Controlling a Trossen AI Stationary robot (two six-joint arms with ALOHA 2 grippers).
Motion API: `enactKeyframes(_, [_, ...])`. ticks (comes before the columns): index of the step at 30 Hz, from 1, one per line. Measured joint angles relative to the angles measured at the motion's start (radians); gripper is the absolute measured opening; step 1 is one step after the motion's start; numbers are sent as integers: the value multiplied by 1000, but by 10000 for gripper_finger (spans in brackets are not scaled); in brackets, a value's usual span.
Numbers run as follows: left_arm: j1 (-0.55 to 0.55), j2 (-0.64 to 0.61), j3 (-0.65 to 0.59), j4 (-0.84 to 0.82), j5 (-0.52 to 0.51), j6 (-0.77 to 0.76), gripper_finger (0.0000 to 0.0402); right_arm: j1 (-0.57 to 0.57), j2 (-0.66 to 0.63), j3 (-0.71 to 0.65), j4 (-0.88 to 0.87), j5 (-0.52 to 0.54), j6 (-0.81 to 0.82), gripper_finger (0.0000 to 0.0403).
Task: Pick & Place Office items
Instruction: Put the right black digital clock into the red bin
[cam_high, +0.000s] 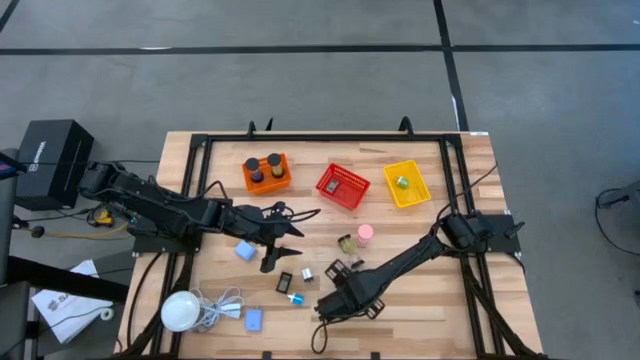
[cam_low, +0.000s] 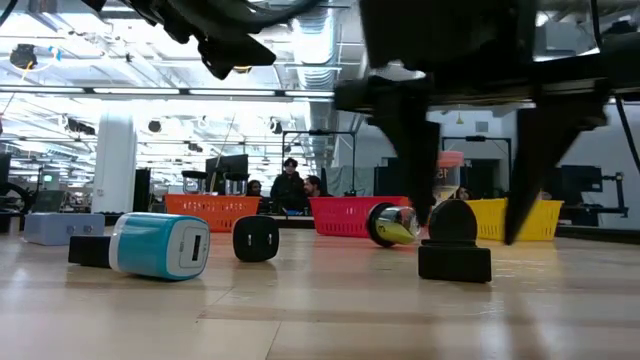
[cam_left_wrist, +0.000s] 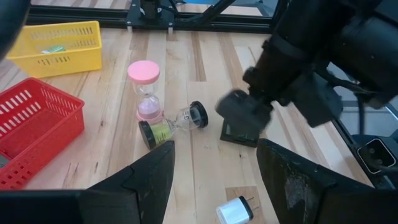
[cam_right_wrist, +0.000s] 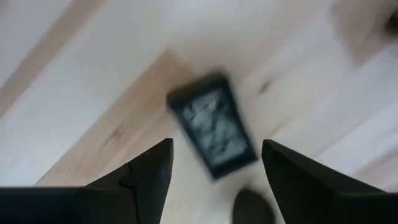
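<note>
Three mesh baskets sit in a row at the far side of the wooden table: an orange basket with two dark cylinders in it, a red basket, and a yellow basket holding a small green item. The right gripper hangs low near the front edge, its fingers spread wide with nothing between them — directly under it lies a flat black rectangle, framed by the two fingers in the right wrist view. The left gripper hovers above the table's middle left, fingers parted and empty. Loose office items lie between the arms: a pink-capped sand timer standing upright, a second timer on its side touching its base, a light-blue block just beside the left gripper, a white-and-blue charger, and a small black cube. Another light-blue piece rests near the front edge — just beside a white round bulb with its cable.
</note>
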Motion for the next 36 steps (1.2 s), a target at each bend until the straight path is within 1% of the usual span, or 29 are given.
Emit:
enactKeyframes(3, [0, 0, 0, 0, 0, 1, 223, -5, 0, 0, 74, 1, -83, 238])
enactKeyframes(5, [0, 0, 0, 0, 0, 1, 223, -9, 0, 0, 91, 1, -106, 238])
enactKeyframes(14, [0, 0, 0, 0, 0, 2, 223, -10, -9, 0, -11, -1, -111, 238])
enactKeyframes(18, [0, 0, 0, 0, 0, 2, 223, -10, -13, 1, 4, -3, -118, 238])
enactKeyframes(22, [0, 0, 0, 0, 0, 2, 223, -15, -12, -25, 75, -12, -148, 238])
enactKeyframes(28, [0, 0, 0, 0, 0, 2, 223, -14, -11, -53, 71, -81, -131, 238])
enactKeyframes(36, [0, 0, 0, 0, 0, 2, 223, -20, -11, -53, 102, -83, -125, 238])
